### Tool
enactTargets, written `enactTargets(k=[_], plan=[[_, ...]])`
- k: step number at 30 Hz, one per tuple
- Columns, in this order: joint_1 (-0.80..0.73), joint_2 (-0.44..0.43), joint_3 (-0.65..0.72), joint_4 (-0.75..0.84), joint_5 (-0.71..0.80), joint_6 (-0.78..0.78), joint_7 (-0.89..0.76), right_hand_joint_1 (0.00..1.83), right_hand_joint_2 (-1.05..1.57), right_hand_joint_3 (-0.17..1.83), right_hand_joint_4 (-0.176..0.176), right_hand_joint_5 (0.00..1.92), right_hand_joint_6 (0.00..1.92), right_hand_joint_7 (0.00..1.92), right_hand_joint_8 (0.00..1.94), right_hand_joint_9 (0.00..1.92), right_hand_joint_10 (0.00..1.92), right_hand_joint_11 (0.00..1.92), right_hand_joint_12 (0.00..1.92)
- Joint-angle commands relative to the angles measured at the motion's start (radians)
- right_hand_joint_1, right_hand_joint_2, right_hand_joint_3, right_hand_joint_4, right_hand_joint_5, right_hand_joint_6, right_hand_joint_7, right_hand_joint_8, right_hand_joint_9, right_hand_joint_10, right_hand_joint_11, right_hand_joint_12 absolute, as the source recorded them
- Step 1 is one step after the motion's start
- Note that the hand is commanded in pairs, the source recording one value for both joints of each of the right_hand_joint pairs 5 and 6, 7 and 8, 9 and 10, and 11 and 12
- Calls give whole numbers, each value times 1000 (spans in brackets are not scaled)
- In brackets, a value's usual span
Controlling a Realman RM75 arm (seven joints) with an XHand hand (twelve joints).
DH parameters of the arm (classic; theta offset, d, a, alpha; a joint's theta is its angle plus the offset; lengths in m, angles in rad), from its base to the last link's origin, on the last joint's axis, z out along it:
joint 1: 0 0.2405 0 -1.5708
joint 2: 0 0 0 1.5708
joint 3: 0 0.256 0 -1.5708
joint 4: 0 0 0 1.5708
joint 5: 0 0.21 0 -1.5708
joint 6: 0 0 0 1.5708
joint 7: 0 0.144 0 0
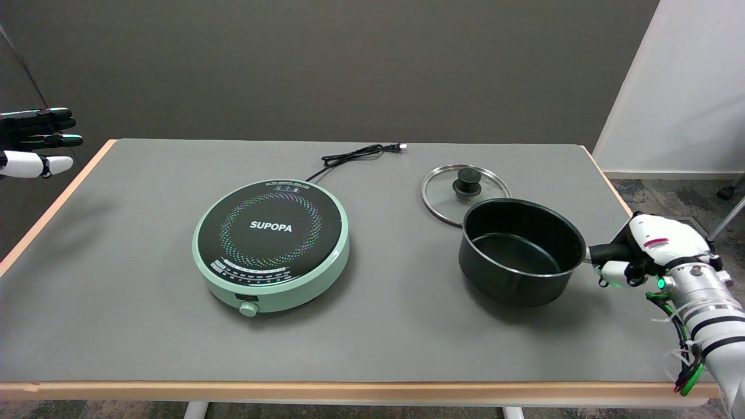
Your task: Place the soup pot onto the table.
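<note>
- Where the right arm enters from the lower right, the right hand (643,251) has its fingers wrapped around the black handle (608,252) of the soup pot (521,251); the handle runs out from the pot's right side into the grip.
- Soup pot: black, open and upright, with nothing visible inside; it is over the right half of the grey table (116,244), well apart from the cooker. A shadow lies beneath its base, and whether the base touches the tabletop cannot be told.
- Glass lid (448,195): lies flat on the table just behind and left of the pot, black knob (467,182) upward; the pot's far rim overlaps the lid's near edge in this view.
- Induction cooker (272,243): round, mint-green body, black top marked SUPOPA, a dial on its front edge; it sits near the table's centre with nothing on it.
- Power cord (355,155): black, runs from behind the cooker toward the table's far edge, its plug lying loose on the tabletop.
- Left hand (35,142): held in the air at the upper left, beyond the table's edge.
</note>
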Motion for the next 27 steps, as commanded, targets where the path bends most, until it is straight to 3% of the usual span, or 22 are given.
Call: enactTargets(k=[1,20,27], plan=[[-54,-52,-87,36,0,-6,-6,924,1157,584,-79,1585,1585,1585,1585,1585,1585,1585,1585],[13,-26,-192,-53,-2,152,-4,915,1194,553,-81,1573,1573,1573,1573,1573,1573,1573,1573],[22,-18,-227,-43,-155,218,1,793,1393,540,-105,1376,1376,1376,1376,1376,1376,1376,1376]])
